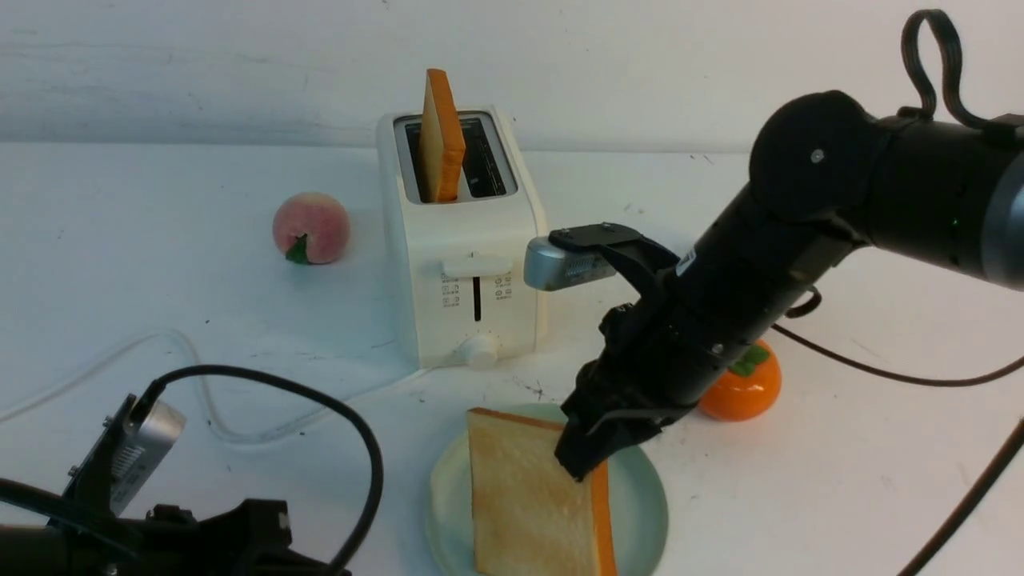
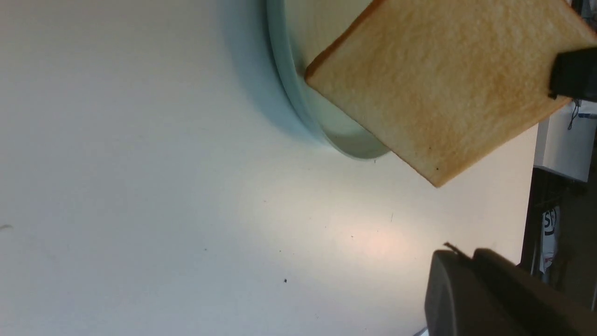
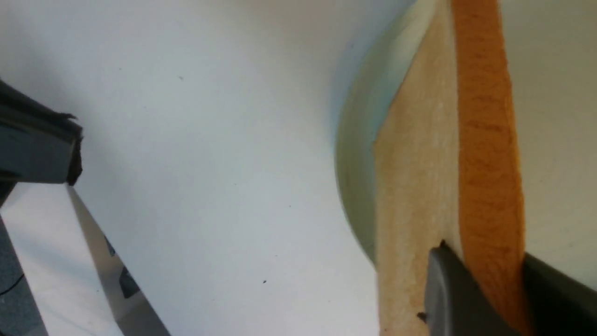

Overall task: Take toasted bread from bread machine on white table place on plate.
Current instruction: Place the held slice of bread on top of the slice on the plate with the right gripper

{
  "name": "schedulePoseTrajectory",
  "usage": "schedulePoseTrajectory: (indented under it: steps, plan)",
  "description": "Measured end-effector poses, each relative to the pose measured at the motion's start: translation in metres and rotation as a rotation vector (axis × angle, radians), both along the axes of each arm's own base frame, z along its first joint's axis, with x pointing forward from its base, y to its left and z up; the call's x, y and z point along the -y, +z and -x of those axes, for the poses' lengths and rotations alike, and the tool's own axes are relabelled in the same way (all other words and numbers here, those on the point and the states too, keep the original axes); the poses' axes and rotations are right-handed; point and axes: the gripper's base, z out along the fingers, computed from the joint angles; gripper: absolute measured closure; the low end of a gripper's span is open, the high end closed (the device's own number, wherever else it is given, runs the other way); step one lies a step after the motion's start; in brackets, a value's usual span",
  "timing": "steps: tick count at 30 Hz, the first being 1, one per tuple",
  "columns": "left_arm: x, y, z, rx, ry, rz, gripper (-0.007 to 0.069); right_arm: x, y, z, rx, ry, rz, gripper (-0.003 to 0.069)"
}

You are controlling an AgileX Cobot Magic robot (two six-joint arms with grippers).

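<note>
The white bread machine (image 1: pixel 460 240) stands at the back of the white table (image 1: pixel 160 264), with one slice of toasted bread (image 1: pixel 440 136) upright in its left slot. A second slice (image 1: pixel 528 496) leans over the pale blue-green plate (image 1: pixel 640 480) near the front, with one edge raised. My right gripper (image 1: pixel 580 464) is shut on that slice's orange crust edge (image 3: pixel 485 163), a finger on each side. In the right wrist view the gripper (image 3: pixel 485 266) and the plate rim (image 3: pixel 354 163) show. My left gripper (image 2: pixel 459 254) hovers low beside the plate (image 2: pixel 289 84), jaws together and empty.
A peach (image 1: pixel 310 228) lies left of the bread machine. An orange (image 1: pixel 744 388) sits behind my right arm. The toaster's clear cord (image 1: pixel 200 376) curls over the left part of the table. Black cables (image 1: pixel 880 368) trail on the right.
</note>
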Motion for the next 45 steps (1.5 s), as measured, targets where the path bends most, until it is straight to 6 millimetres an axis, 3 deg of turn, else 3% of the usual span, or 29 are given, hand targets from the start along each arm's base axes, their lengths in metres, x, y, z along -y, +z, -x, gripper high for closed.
schedulePoseTrajectory:
  steps: [6, 22, 25, 31, 36, 45]
  plan:
    - [0.0, 0.0, 0.0, 0.0, 0.0, 0.0, 0.0587, 0.0, -0.002, -0.001, 0.003, -0.001, 0.007, 0.0553]
    - [0.0, 0.0, 0.0, 0.0, 0.0, 0.0, 0.0568, -0.003, -0.03, -0.012, -0.031, 0.0, 0.063, 0.0529]
    - [0.0, 0.0, 0.0, 0.0, 0.0, 0.0, 0.0568, -0.003, -0.034, -0.013, -0.024, 0.0, 0.077, 0.048]
    - [0.0, 0.0, 0.0, 0.0, 0.0, 0.0, 0.0565, -0.001, -0.037, -0.018, 0.014, -0.019, 0.102, 0.0256]
    - [0.0, 0.0, 0.0, 0.0, 0.0, 0.0, 0.0558, 0.001, -0.038, -0.02, 0.033, -0.026, 0.123, 0.0125]
    - [-0.001, 0.0, -0.001, 0.006, 0.012, -0.006, 0.0551, 0.001, -0.038, -0.02, 0.032, -0.024, 0.128, 0.0083]
